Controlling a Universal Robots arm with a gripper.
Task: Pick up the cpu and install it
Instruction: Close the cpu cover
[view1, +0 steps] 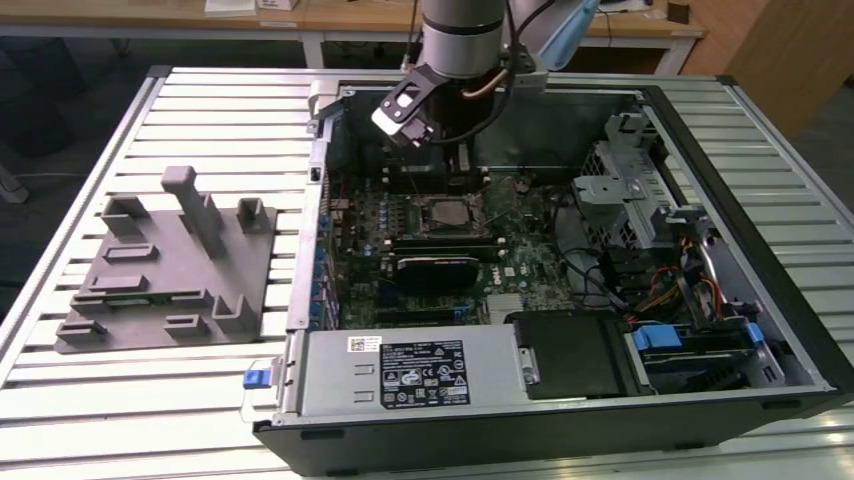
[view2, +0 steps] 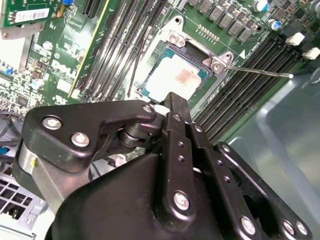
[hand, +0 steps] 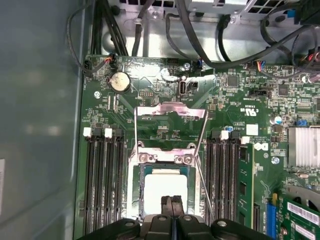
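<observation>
The cpu (hand: 161, 189) lies flat in the motherboard socket, its silvery top plate facing up inside the dark socket frame (hand: 135, 185); it shows as well in the second wrist view (view2: 181, 79). The socket's metal cover plate (hand: 170, 111) stands swung open and the thin lever (view2: 260, 72) is released to one side. My gripper (hand: 172, 200) hangs just above the chip's near edge, its two fingers pressed together with nothing between them. In the exterior view the gripper (view1: 430, 150) is inside the open computer case, above the socket (view1: 445, 212).
A large grey plastic tray with upright posts (view1: 160, 300) lies on the slatted table at the exterior view's left. Memory slots (hand: 102, 180) flank the socket. Cables (hand: 200, 30), a drive cage (view1: 641, 190) and the power supply (view1: 400, 370) crowd the case.
</observation>
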